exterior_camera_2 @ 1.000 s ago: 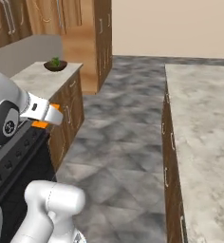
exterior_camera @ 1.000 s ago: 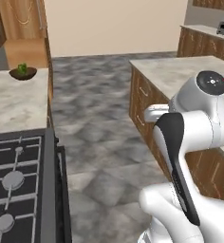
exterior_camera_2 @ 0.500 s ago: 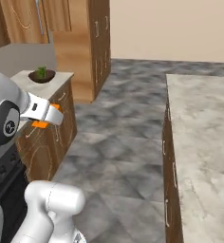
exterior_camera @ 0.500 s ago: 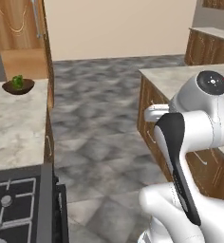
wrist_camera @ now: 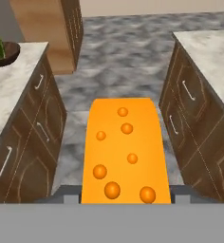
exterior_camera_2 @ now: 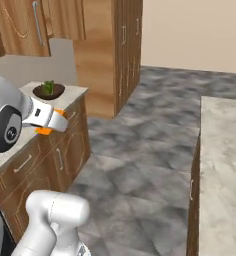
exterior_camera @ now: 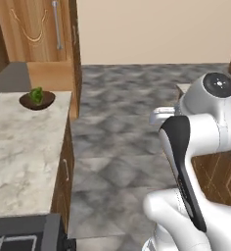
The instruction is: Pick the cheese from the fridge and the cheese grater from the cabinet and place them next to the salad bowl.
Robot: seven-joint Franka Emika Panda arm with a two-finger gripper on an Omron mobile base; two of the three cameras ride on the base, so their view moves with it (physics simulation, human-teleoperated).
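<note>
An orange cheese (wrist_camera: pixel 126 152) wedge with round dimples sits between my gripper's (wrist_camera: pixel 126 193) jaws, which are shut on it. In the right base view the gripper (exterior_camera_2: pixel 52 123) hangs beside the counter front, and bits of the cheese (exterior_camera_2: pixel 44 131) show at its sides. The salad bowl (exterior_camera: pixel 37 99), dark brown with green leaves, stands at the far end of the left counter, ahead and left of the gripper; it is also seen in the other views (exterior_camera_2: pixel 48 91) (wrist_camera: pixel 0 51). Above and behind the bowl, the wooden cabinet (exterior_camera_2: pixel 20 22) has its doors open. The cheese grater and the fridge are out of view.
The marble counter (exterior_camera: pixel 24 147) runs along the left over brown drawer fronts (wrist_camera: pixel 33 137). A stove corner (exterior_camera: pixel 19 240) shows at the near left. An island counter (exterior_camera_2: pixel 222 165) lies on the right. A tall wooden unit (exterior_camera_2: pixel 125 45) stands past the bowl. Grey floor (exterior_camera: pixel 117 132) lies between the counters.
The whole picture has shifted: the base has driven forward along the left counter, so the stove has slid back and the salad bowl is nearer. The cheese stays gripped.
</note>
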